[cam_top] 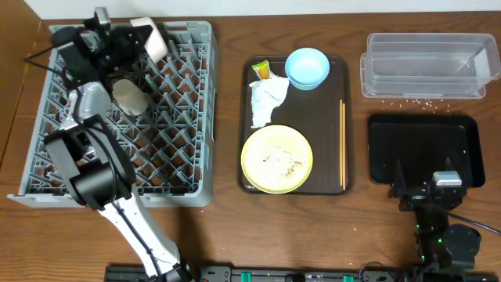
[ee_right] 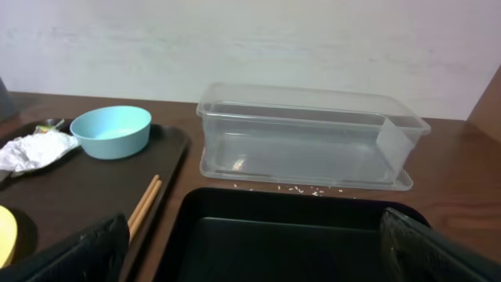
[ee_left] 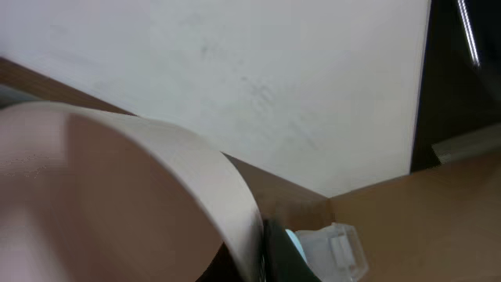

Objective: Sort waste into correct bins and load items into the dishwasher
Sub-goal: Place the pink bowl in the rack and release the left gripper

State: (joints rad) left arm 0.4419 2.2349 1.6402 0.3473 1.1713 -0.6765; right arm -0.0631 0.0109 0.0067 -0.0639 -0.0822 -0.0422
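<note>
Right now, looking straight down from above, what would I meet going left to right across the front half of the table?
grey dish rack → pale yellow plate → wooden chopsticks → black tray

No text, label, brand or number can be read on anything.

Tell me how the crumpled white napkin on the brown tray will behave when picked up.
The napkin looks thin and creased, so it is probably very light and floppy, likely to squash under a pinch. The wrapper lies right beside one end, so a grasp there might drag that along.
</note>
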